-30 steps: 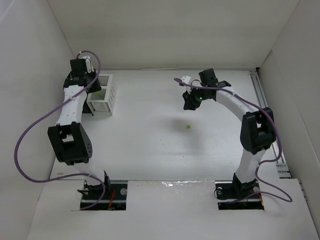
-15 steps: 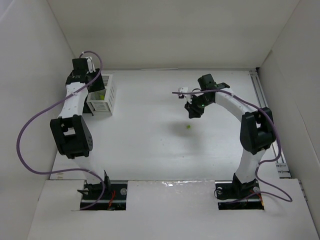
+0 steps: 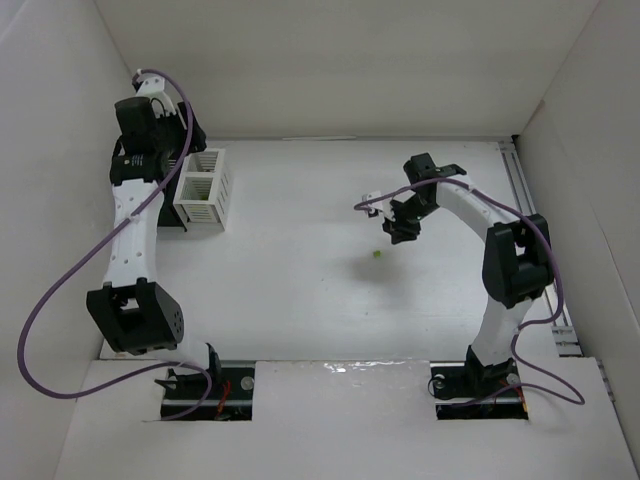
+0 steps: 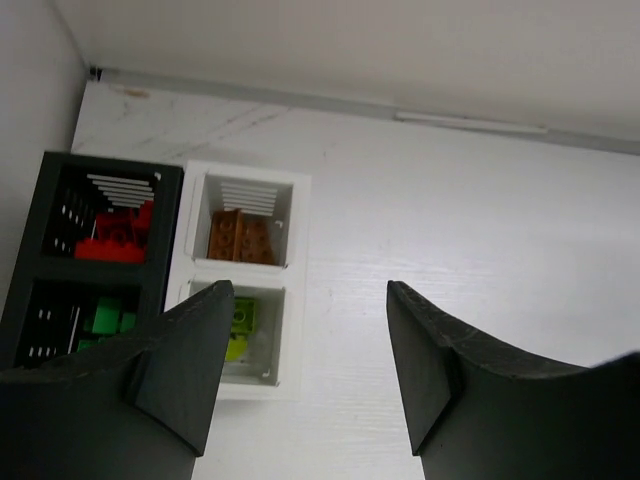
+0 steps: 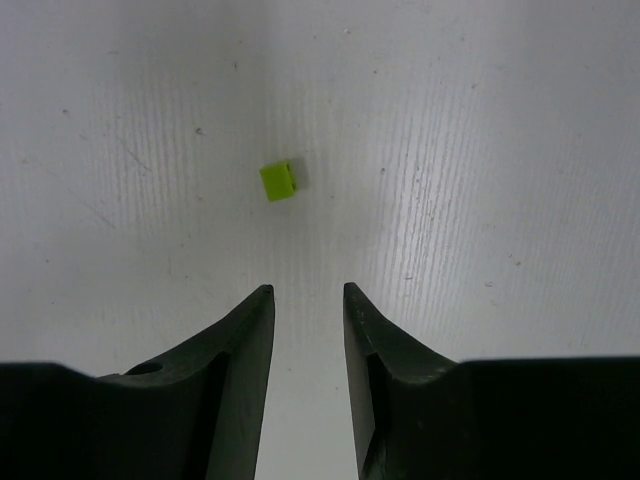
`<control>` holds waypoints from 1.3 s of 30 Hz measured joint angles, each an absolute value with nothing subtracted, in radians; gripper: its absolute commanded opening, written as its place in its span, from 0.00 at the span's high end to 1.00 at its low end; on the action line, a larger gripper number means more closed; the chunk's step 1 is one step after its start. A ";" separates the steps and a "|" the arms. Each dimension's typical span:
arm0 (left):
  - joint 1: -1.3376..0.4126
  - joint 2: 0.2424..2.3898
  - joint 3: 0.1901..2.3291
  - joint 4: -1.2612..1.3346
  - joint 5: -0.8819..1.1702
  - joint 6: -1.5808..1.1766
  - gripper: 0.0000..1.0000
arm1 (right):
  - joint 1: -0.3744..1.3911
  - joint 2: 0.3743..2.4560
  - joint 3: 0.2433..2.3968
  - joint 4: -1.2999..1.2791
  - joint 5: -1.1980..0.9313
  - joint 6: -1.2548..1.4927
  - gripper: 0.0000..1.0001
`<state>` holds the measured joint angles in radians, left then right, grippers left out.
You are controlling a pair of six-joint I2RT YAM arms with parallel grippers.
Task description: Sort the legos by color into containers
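One small yellow-green lego (image 3: 377, 254) lies alone on the white table; in the right wrist view it (image 5: 278, 181) sits just ahead of my right gripper (image 5: 307, 290), a little left of the gap. That gripper (image 3: 398, 230) is narrowly open and empty. My left gripper (image 4: 308, 292) is wide open and empty, raised above the containers. The black container (image 4: 170, 250) holds red legos (image 4: 115, 235) and green legos (image 4: 105, 320). The white container (image 4: 297, 290) holds orange legos (image 4: 240, 236) and yellow-green legos (image 4: 240, 325). From above, the white container (image 3: 205, 190) shows beside my left arm.
White walls close in the table at the back, left and right. A metal rail (image 3: 530, 230) runs along the right side. The left arm's purple cable (image 3: 60, 270) loops out to the left.
My left gripper has lifted up and back away from the containers. My right gripper has moved nearer and lower, closer to the lone yellow-green lego.
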<state>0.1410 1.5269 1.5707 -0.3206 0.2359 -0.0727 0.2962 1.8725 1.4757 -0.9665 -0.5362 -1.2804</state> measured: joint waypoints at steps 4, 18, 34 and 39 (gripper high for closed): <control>0.130 1.524 1.606 -0.304 0.235 -0.087 0.40 | 0.309 1.868 1.439 -0.962 -0.543 -1.341 0.64; 0.132 1.528 1.622 -0.310 0.224 -0.152 0.38 | 0.426 1.866 1.363 -0.922 -0.545 -1.369 0.53; 0.133 1.528 1.622 -0.305 0.227 -0.166 0.37 | 0.428 1.920 1.411 -0.895 -0.514 -1.345 0.51; 0.133 1.528 1.622 -0.303 0.229 -0.167 0.37 | 0.434 1.938 1.417 -0.889 -0.500 -1.339 0.51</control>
